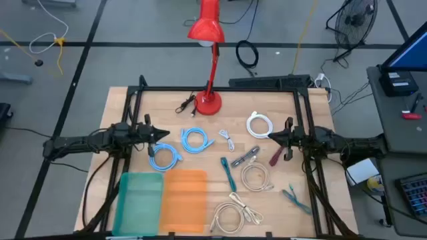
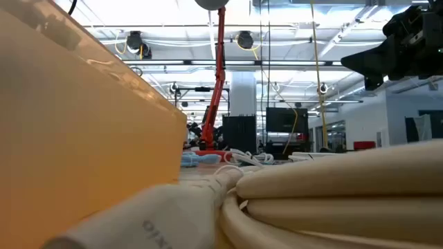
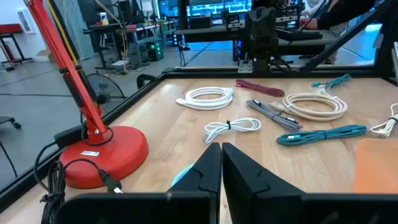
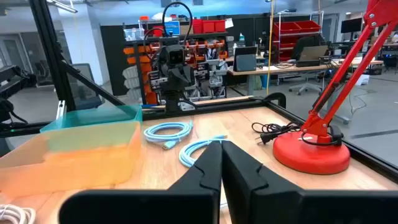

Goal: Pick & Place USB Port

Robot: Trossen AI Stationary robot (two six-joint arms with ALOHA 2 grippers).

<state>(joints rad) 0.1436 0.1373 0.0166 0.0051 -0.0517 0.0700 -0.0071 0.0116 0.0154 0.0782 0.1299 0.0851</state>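
My left gripper (image 1: 164, 137) hovers over the left part of the table (image 1: 267, 220), its 2 fingers pressed together and holding nothing. My right gripper (image 1: 270, 136) hangs over the right part, fingers likewise together and bare.

The USB cables lie loose between and in front of them. 2 light blue coiled cables sit closest to my left gripper: one (image 1: 195, 140) just beside it, the other (image 1: 163, 157) a little farther right. A white coil (image 1: 260, 125) lies just beside my right gripper, with a dark red cable (image 1: 276, 157) beneath it. A teal braided cable (image 1: 229, 173) and a beige coil (image 1: 256, 177) rest mid-table.

A green bin (image 1: 139, 200) and an orange bin (image 1: 185, 199) stand side by side at the front left.
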